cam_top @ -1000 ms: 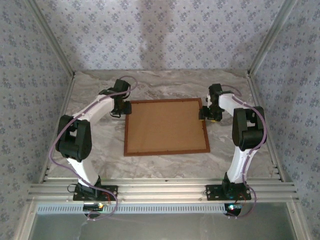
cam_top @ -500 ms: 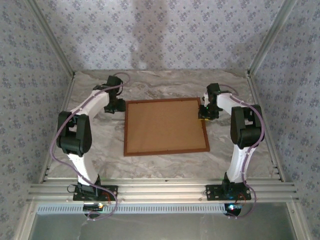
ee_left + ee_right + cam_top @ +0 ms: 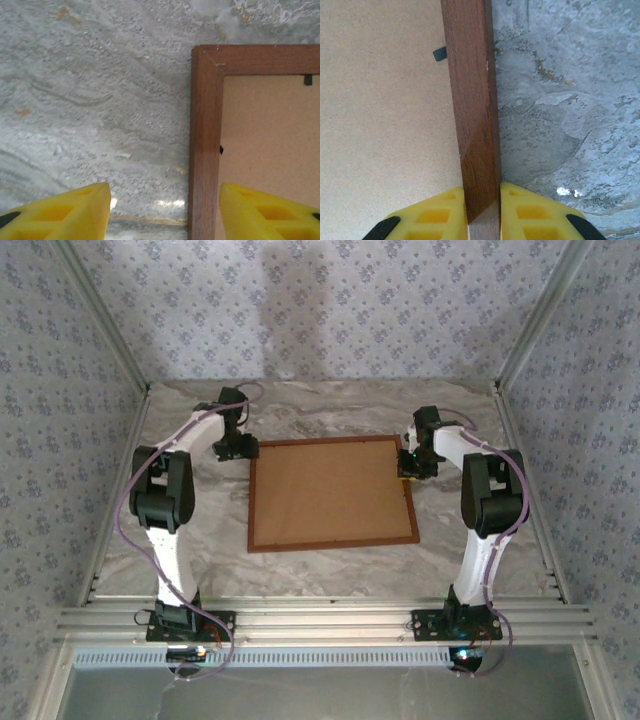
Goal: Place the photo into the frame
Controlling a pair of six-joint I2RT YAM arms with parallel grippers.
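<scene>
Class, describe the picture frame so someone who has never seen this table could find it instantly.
In the middle of the grey marbled table lies a large, flat, tan backing board. The frame is the thin reddish-brown wooden border around its four sides, darker than the board.

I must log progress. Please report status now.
Right end effector shut on frame, right edge. Left end effector open, astride left edge. Frame face down, backing board showing. Nothing blocking.

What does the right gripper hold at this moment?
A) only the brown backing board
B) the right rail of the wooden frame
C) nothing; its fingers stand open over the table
B: in the right wrist view, the right gripper has one yellow finger pressed against each side of the frame rail.
</scene>
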